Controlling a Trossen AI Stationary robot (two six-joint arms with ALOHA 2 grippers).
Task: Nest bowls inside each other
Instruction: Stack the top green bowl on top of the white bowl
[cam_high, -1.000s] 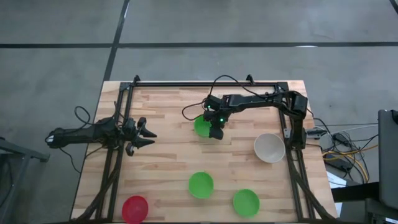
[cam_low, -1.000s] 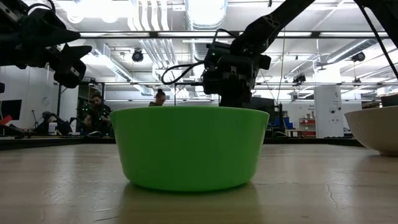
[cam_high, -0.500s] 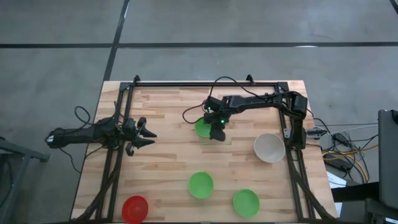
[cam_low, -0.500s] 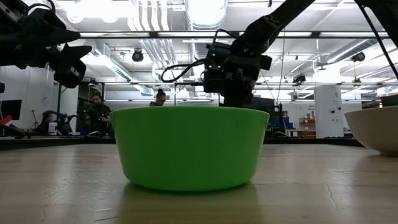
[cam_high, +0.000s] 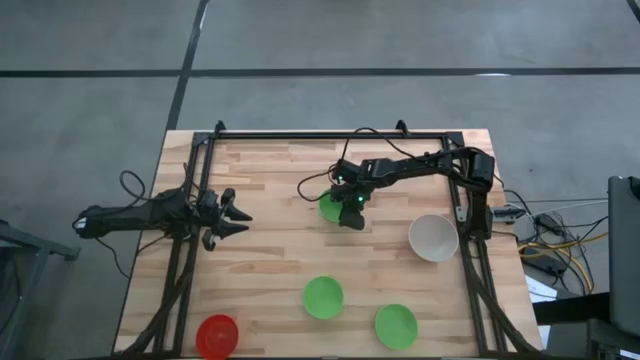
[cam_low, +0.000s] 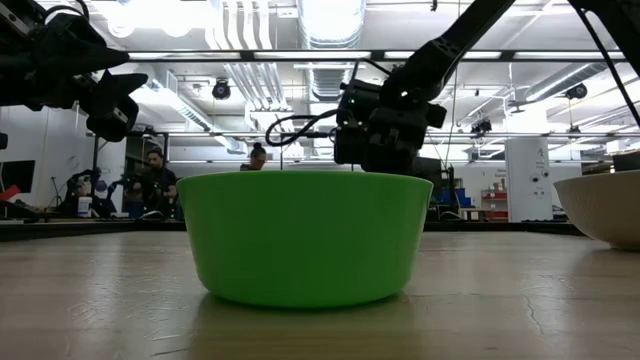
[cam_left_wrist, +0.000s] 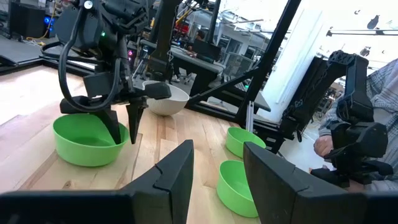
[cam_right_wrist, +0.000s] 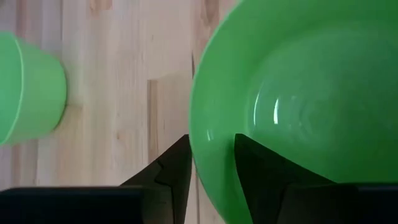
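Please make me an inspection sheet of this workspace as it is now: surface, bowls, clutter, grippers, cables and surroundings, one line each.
Surface: wooden table, a black frame along its edges.
Job's things: five bowls, none nested. Green bowl at centre; green bowls and near the front; red bowl at the front left corner; white bowl on the right.
Clutter: nothing seen.
Grippers: right gripper straddles the centre bowl's rim, one finger inside, one outside, not yet closed on it. Left gripper open, waiting above the table's left side.
Cables: black cable looped beside the right arm; more off the table's right edge.
Surroundings: grey floor; people in the room behind.
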